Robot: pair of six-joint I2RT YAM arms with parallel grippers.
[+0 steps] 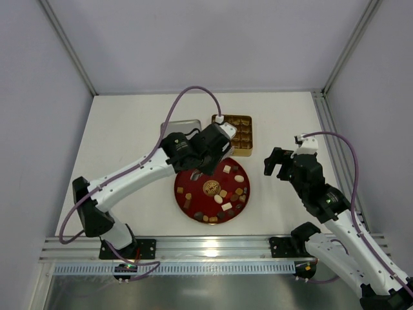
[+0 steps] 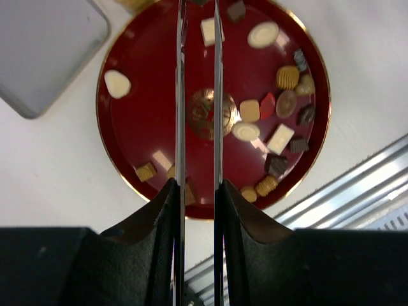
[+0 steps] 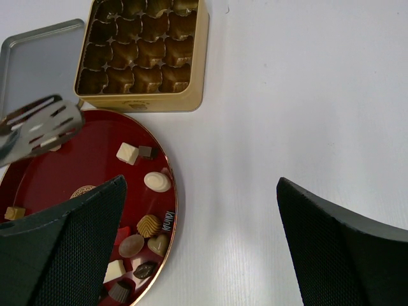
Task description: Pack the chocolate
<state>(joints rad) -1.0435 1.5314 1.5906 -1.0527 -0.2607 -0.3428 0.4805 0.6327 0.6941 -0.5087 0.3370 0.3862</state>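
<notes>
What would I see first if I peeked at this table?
The shiny red plate near the front, dotted with little chocolates. Behind it sits an empty gold tin. The left pincer holds metal tongs above the plate.

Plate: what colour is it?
The plate is glossy red with a gold rim; left wrist view.

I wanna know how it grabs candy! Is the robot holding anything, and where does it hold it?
The left gripper holds metal tongs, squeezing the outsides of their two blades. The right gripper is open, holding nothing.
</notes>
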